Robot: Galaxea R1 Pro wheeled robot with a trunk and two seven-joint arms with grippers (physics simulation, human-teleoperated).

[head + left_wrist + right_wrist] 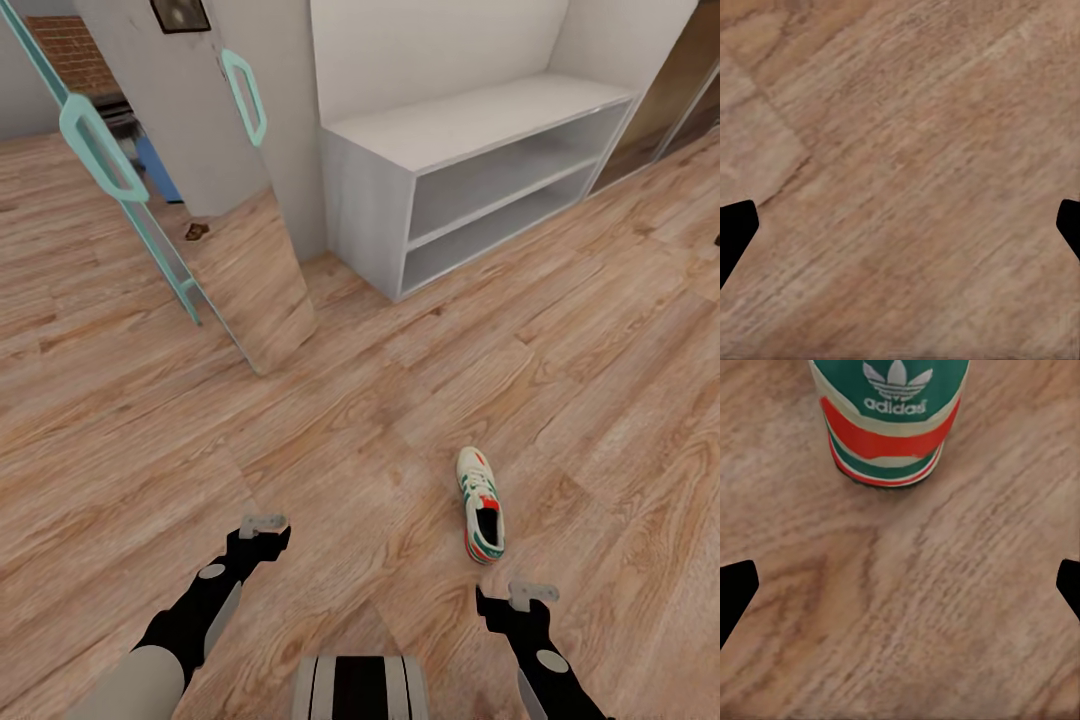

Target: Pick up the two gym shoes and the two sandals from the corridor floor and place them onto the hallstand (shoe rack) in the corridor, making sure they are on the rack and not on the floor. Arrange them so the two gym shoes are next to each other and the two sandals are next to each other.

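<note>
One gym shoe [481, 505], white with green stripes and a red-orange heel, lies on the corridor floor [330, 440] with its toe towards the hallstand [470, 125]. Both shelves and the top of the pale grey hallstand are bare. My right gripper [520, 598] hovers open just behind the shoe's heel [886, 427], with nothing between its fingers. To the left, my left gripper [262, 528] is open over bare planks [900, 150]. A small dark brown thing [197, 232] lies far off by the mirror panel, too small to tell whether it is a sandal.
A tall mirrored panel [250, 280] with teal handles [100, 150] leans out over the floor left of the hallstand. A white wall rises behind the hallstand. A dark doorway [680, 90] opens at the far right.
</note>
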